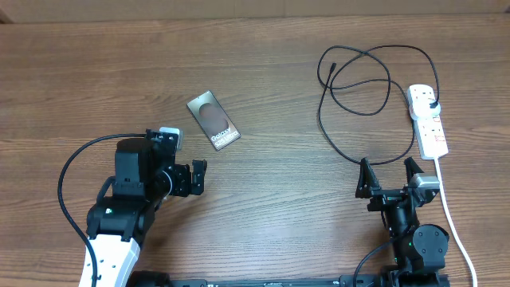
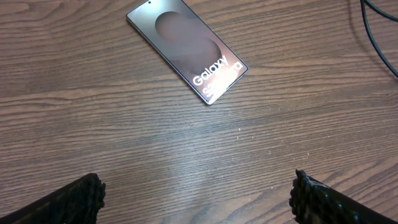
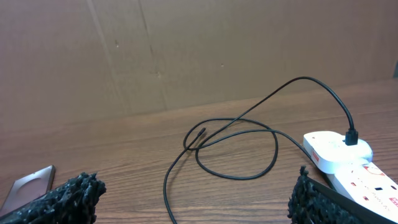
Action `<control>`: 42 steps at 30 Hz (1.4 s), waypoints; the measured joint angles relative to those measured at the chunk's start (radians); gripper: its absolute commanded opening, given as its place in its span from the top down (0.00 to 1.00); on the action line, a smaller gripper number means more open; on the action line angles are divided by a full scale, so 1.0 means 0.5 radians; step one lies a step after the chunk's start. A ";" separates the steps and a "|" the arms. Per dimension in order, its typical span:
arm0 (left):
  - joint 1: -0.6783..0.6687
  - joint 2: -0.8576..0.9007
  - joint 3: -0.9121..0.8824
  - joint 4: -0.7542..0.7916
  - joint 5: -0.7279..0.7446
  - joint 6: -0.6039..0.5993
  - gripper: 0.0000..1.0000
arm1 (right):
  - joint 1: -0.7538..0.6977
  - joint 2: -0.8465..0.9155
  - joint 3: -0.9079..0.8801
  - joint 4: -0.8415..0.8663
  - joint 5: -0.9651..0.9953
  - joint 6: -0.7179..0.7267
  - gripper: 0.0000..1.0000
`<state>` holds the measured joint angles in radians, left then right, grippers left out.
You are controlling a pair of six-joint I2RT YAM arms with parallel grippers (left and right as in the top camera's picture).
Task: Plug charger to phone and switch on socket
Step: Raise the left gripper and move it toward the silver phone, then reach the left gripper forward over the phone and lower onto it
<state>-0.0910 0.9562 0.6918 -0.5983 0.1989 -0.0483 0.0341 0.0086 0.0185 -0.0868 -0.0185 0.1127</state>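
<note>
The phone (image 1: pixel 214 119) lies flat on the table left of centre, its lettered end toward the front right; it also shows in the left wrist view (image 2: pixel 186 48) and at the edge of the right wrist view (image 3: pixel 28 185). The black charger cable (image 1: pixel 360 88) loops at the right, its free connector (image 1: pixel 327 68) at the far end of the loop, also seen in the right wrist view (image 3: pixel 198 136). The white socket (image 1: pixel 428 119) lies at the far right with a black plug (image 3: pixel 352 137) in it. My left gripper (image 1: pixel 199 177) is open and empty, below the phone. My right gripper (image 1: pixel 390 175) is open and empty, just short of the cable.
A thick white cord (image 1: pixel 451 211) runs from the socket toward the front right edge, beside my right arm. A brown cardboard wall (image 3: pixel 186 50) stands behind the table.
</note>
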 measured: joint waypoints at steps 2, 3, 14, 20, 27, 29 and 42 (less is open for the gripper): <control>0.000 0.000 0.000 0.000 0.000 0.000 0.00 | 0.000 0.000 0.000 0.000 -0.001 -0.002 0.00; 0.000 0.000 0.000 0.000 0.000 0.000 0.00 | 0.000 0.000 0.000 0.000 -0.001 -0.001 0.00; 0.000 0.000 0.000 0.000 0.000 0.000 0.00 | 0.000 0.000 0.000 0.000 0.000 -0.001 0.00; 0.000 0.000 0.000 0.000 0.000 0.000 0.00 | 0.000 0.000 0.000 0.000 -0.001 -0.001 0.00; 0.000 0.000 0.000 0.000 0.000 0.000 0.00 | 0.000 0.000 0.000 -0.001 -0.001 -0.001 0.00; 0.000 0.000 0.000 0.000 0.000 0.000 0.00 | 0.000 0.000 0.000 0.000 -0.001 -0.001 0.00; 0.000 0.077 0.011 0.381 -0.001 -0.142 0.00 | 0.000 0.000 0.000 0.000 -0.001 0.000 0.00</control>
<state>-0.0910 0.9947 0.6971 -0.4076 0.1986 -0.1192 0.0341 0.0086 0.0185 -0.0868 -0.0189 0.1127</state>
